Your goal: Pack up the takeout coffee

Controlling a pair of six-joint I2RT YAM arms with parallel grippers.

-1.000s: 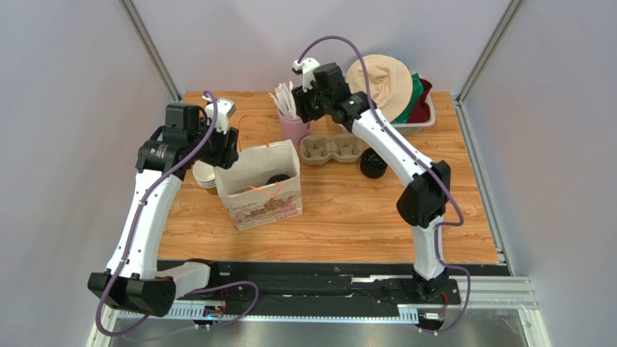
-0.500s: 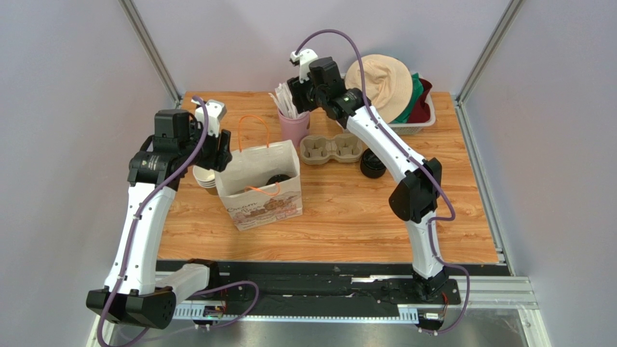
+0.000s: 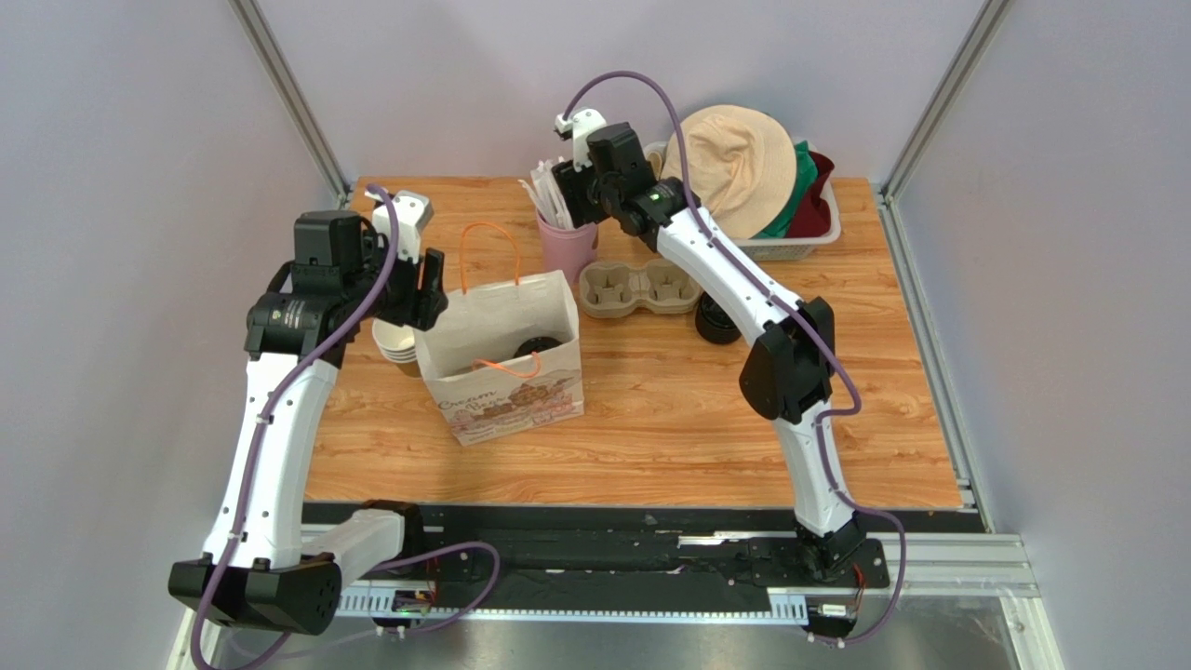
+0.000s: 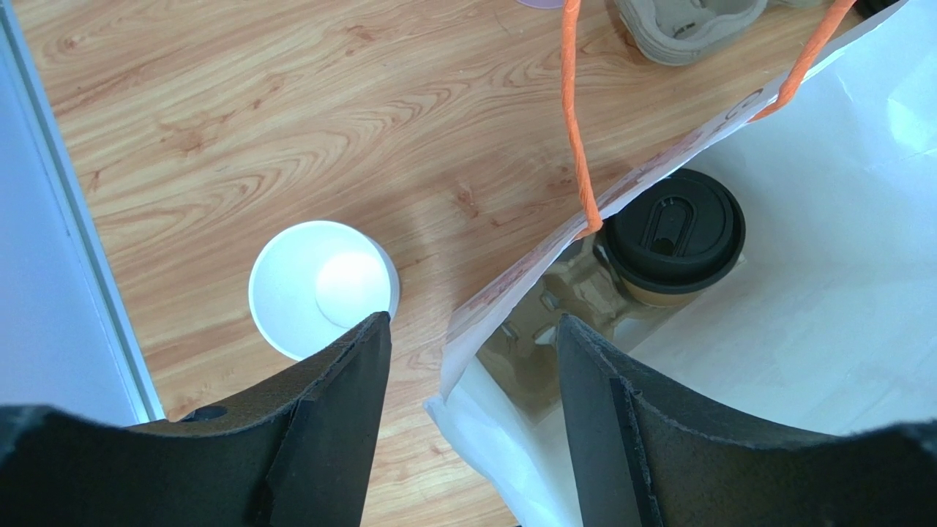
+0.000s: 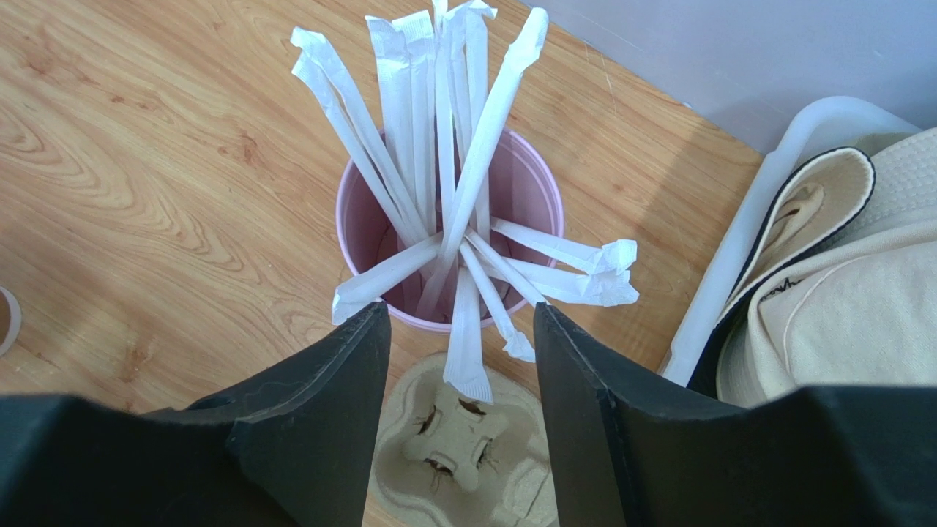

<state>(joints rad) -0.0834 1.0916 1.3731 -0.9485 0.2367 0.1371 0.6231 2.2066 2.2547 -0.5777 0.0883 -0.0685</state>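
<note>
- Looking straight down from the left wrist onto the coffee [image 4: 673, 228]: upright, black lid facing up, long axis vertical, with a sliver of brown wall showing below the lid's near edge.
- Seated in a pulp carrier [image 4: 544, 302] on the floor of the bag [image 4: 836, 275], close to the wall that bears the orange handle [image 4: 574, 121].
- From the top camera, shows only as a dark round patch, the coffee [image 3: 536, 346] deep in the bag [image 3: 510, 391]. Cannot make out the carrier beneath it there.
- Hovering over the bag's left rim with the left gripper [image 4: 473, 327]: jaws spread wide, gripping nothing, one finger on the bag side and the other on the table [image 4: 220, 132] side.
- Just outside that rim, a stack of lidless cups [image 4: 322, 288], white inside, mouth up, near the bag but apart from it in the wrist view.
- Poised right above the pink cup [image 5: 363, 236] with the right gripper [image 5: 462, 313]: jaws parted less wide than the cup's mouth, closed on nothing.
- Fanning out of that cup, paper-wrapped straws [image 5: 462, 165], some bent over the rim toward a second carrier [image 5: 462, 445] just beside it.
- To the right in the right wrist view, a cream hat [image 5: 869, 296] lying in a white bin [image 5: 731, 247].
- Visible from the top camera: black lids [image 3: 719, 321], stacked just right of the second carrier and well apart from the bag.
</note>
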